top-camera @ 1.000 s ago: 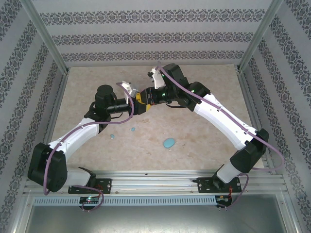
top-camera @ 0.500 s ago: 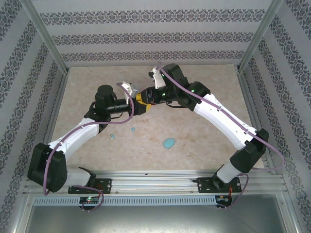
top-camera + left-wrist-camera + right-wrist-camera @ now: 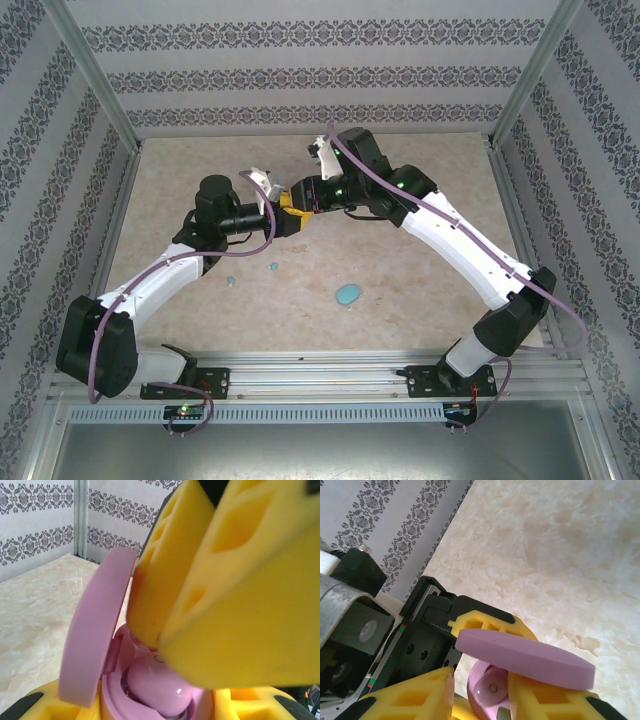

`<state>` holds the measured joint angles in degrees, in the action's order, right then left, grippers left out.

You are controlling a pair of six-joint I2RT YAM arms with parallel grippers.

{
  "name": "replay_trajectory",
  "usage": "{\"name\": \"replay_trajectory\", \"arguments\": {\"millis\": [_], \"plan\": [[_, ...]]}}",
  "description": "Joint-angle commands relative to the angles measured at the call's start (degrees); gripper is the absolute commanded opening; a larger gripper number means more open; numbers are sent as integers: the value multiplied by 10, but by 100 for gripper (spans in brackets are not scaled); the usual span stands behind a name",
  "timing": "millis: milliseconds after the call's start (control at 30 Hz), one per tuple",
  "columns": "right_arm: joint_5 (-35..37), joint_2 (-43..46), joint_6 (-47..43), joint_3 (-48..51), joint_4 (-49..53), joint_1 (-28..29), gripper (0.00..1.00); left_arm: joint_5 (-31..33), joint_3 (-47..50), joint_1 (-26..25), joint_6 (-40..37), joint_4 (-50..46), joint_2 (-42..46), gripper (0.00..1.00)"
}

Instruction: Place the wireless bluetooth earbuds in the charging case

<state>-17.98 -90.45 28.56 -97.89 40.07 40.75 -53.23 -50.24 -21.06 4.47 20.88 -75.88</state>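
Pale-blue and nearest the bases: leaving a blue case (image 3: 348, 294) and two blue earbuds (image 3: 231, 281) lying loose on the counter (image 3: 420, 260), well apart from the work.

Farther back, clamping the pink case (image 3: 114, 701) firmly in the left end effector (image 3: 284, 221), raised off the counter with its lid (image 3: 95, 635) hinged up, probably to present the open wells to the other arm.

Reaching into that opening with the right end effector (image 3: 479, 685), jaws standing slightly apart about the pink earbud (image 3: 155, 687); cannot tell whether pinching it or letting go.

Sitting low in the case, rounded back pointing out toward the right fingers, long axis seemingly running along the case's length.
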Motion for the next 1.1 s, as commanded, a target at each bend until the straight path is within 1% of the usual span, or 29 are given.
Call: {"name": "replay_trajectory", "arguments": {"millis": [0, 233, 333, 433, 567, 667, 800, 867, 967, 1067], "plan": [[15, 31, -6, -21, 13, 1, 34, 7, -6, -8, -15, 7, 9, 27], [12, 61, -5, -8, 19, -4, 35, 13, -6, -8, -10, 11, 2, 27], [-2, 74, 9, 1, 27, -31, 35, 15, -7, -8, -10, 10, 2, 27], [-15, 96, 40, 33, 29, -90, 34, 14, -7, -8, -13, 7, 1, 27], [-30, 107, 65, 90, 48, -193, 33, 14, -7, -7, -14, 7, 2, 27], [-20, 92, 49, 119, 67, -248, 33, 15, -7, -8, -14, 5, 2, 27], [-6, 54, 42, 155, 68, -303, 32, 16, -8, -7, -16, 1, 3, 27], [4, 30, 36, 169, 60, -318, 31, 16, -8, -8, -17, 0, 3, 27], [43, -9, 6, 171, 59, -325, 30, 16, -8, -8, -19, -4, 2, 27], [46, -55, -12, 160, 49, -339, 29, 15, -9, -8, -24, -11, -1, 27]]}}
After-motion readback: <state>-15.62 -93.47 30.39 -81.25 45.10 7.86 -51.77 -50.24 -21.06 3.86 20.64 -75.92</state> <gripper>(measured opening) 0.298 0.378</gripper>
